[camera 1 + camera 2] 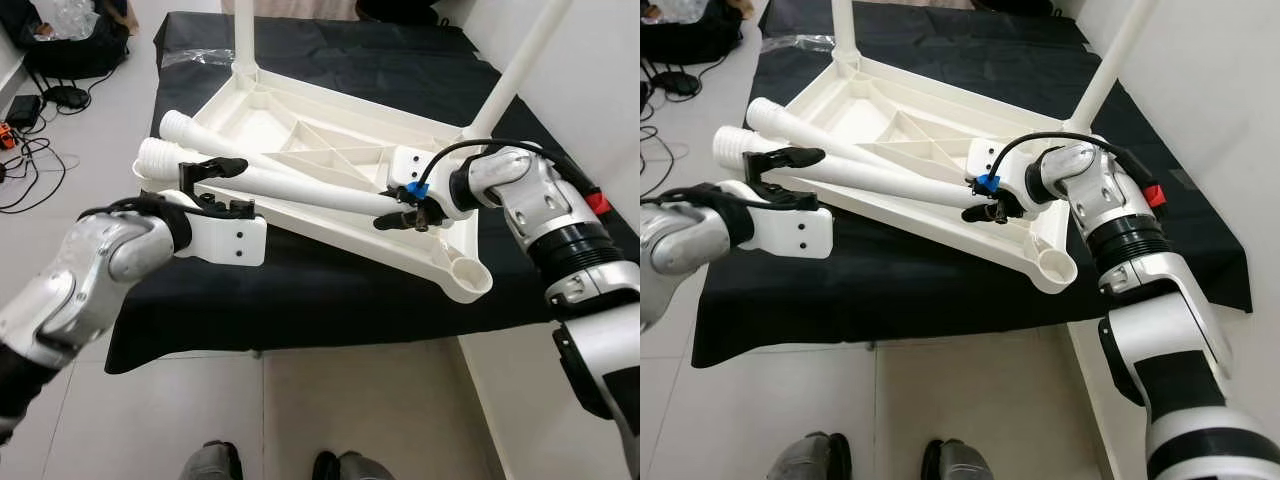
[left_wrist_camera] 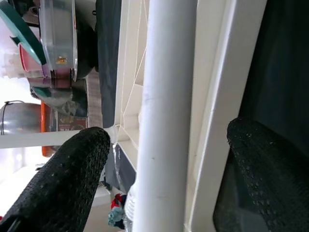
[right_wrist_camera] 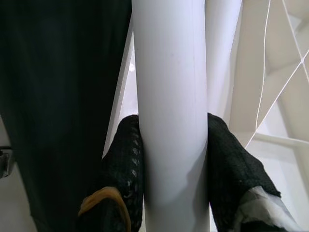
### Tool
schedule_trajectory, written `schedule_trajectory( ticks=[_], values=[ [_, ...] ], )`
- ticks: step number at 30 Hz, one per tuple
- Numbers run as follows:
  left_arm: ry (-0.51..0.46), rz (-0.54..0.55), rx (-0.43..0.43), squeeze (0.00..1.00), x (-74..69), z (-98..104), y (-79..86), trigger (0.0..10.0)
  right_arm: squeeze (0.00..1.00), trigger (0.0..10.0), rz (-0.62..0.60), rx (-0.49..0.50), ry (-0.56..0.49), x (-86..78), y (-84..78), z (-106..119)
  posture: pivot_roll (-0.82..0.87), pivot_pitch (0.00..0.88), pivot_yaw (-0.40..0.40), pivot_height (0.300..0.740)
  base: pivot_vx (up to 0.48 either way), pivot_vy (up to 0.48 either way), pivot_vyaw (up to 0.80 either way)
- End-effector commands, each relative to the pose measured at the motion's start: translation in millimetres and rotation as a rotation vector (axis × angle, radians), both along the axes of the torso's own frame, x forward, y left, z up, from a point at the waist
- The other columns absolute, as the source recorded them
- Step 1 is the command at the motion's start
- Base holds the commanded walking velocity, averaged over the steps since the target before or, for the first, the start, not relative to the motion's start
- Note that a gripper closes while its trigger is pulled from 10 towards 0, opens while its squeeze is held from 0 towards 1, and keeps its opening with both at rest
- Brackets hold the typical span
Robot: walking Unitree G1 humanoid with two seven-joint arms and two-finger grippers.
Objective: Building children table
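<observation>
A white table top (image 1: 250, 125) lies upside down on a black cloth (image 1: 330, 290). Two white legs stand upright in its far corners (image 1: 240, 35) (image 1: 520, 65). Two loose legs lie across it. My right gripper (image 1: 405, 212) is shut on the plain end of the nearer loose leg (image 1: 300, 190); both pads (image 3: 125, 159) press its sides. My left gripper (image 1: 222, 187) is open near that leg's ribbed end, and its fingers (image 2: 72, 179) straddle the leg (image 2: 164, 121) with gaps either side. The other loose leg (image 1: 215, 140) lies just behind. A leg socket (image 1: 470, 272) at the near right corner holds nothing.
Cables and a black bag (image 1: 40, 100) lie on the tiled floor to the left. A white wall or panel (image 1: 600, 100) runs along the right. My feet (image 1: 210, 462) stand on the tiles in front of the cloth's edge.
</observation>
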State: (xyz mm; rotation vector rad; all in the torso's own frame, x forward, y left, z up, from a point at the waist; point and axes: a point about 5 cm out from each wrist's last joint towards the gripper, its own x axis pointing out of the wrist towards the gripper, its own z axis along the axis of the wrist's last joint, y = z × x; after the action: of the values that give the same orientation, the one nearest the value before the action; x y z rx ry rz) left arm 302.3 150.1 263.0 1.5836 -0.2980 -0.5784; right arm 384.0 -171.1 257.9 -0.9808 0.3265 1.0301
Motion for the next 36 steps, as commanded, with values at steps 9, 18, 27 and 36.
schedule_trajectory(
  ticks=[9, 18, 27, 36],
  values=[
    [0.057, -0.019, 0.119, 0.00, 16.1, -18.2, -0.9, 10.0, 0.00, 0.0, 0.080, 0.006, -0.028, -4.2, 15.7, 10.1, 0.03, 0.121, -0.107, 0.740, 0.000, 0.000, 0.00],
    [0.065, 0.061, 0.175, 0.00, 24.3, -19.3, 15.7, 10.0, 0.00, 0.0, 0.007, -0.013, -0.041, 0.9, 6.1, 10.8, 0.03, 0.125, -0.110, 0.740, 0.000, 0.000, 0.00],
    [0.074, 0.116, 0.259, 0.00, 26.7, -20.4, 35.4, 10.0, 0.00, 0.0, -0.057, -0.047, -0.022, 2.8, -6.0, 5.5, 0.03, 0.129, -0.112, 0.740, 0.000, 0.000, 0.00],
    [0.029, 0.143, 0.292, 0.00, 32.7, -16.7, 44.9, 10.0, 0.00, 0.0, -0.043, -0.044, -0.004, 1.3, -6.1, 4.7, 0.03, 0.132, -0.110, 0.740, 0.000, 0.000, 0.00]
  ],
)
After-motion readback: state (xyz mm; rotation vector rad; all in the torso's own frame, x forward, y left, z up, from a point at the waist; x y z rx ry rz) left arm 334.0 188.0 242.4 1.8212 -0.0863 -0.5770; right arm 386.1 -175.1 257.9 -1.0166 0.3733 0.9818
